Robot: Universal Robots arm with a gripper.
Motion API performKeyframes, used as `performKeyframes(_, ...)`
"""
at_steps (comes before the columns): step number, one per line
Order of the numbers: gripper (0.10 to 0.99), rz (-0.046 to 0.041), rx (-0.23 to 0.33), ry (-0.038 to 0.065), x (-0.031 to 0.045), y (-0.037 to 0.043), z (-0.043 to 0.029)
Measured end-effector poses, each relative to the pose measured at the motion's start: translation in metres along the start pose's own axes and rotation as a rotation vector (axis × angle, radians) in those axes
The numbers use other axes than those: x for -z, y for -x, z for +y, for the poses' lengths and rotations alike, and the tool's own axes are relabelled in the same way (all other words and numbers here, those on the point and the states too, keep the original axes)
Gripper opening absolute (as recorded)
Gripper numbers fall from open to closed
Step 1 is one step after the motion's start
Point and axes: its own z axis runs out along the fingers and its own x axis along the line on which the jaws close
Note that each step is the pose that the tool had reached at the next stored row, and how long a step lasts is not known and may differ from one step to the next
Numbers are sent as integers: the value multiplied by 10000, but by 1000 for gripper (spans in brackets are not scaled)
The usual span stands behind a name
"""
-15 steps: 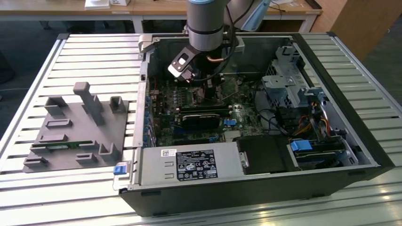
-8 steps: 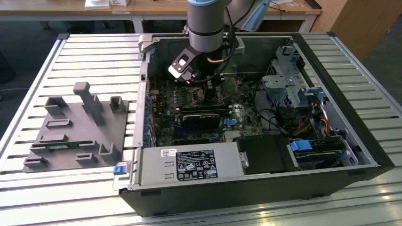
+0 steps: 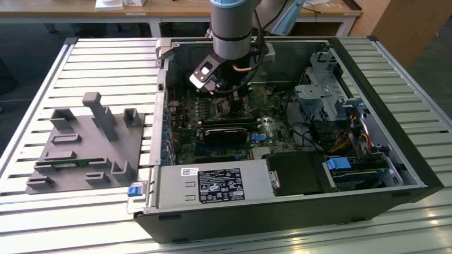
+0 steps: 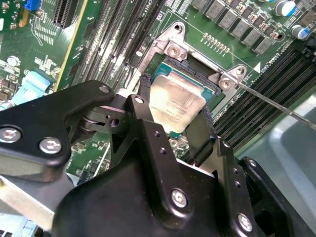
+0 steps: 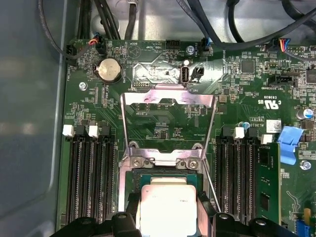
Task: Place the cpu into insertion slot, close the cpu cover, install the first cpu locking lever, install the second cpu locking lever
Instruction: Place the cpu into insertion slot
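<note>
My gripper (image 4: 175,106) is shut on the cpu (image 4: 173,101), a pale silvery square chip held by two opposite edges between black fingers (image 4: 143,98). The chip hangs slightly tilted just over the insertion slot (image 4: 191,69), whose dark frame shows past its far edge. In the first wrist view the cpu (image 5: 168,210) sits between the fingers (image 5: 131,212) over the insertion slot (image 5: 163,174). The cpu cover (image 5: 168,97), a silvery frame, stands swung open beyond the socket. A thin lever rod (image 5: 211,185) lies free beside the socket. The exterior view has the gripper (image 3: 224,95) low inside the computer case (image 3: 395,159).
Long black memory slots (image 5: 89,177) flank the socket, with a green memory stick (image 5: 266,182) and blue clip (image 5: 289,143) on one side. A coin cell (image 5: 109,69) and cables (image 5: 113,19) lie beyond the cover. A grey fixture (image 3: 84,143) stands on the table at the exterior view's left.
</note>
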Motion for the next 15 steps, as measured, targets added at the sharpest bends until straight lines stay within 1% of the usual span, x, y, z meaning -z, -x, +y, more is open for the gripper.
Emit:
performKeyframes(7, 537, -3, -13, -28, -40, -12, 0)
performKeyframes(15, 537, -2, -13, -30, -44, -13, -1)
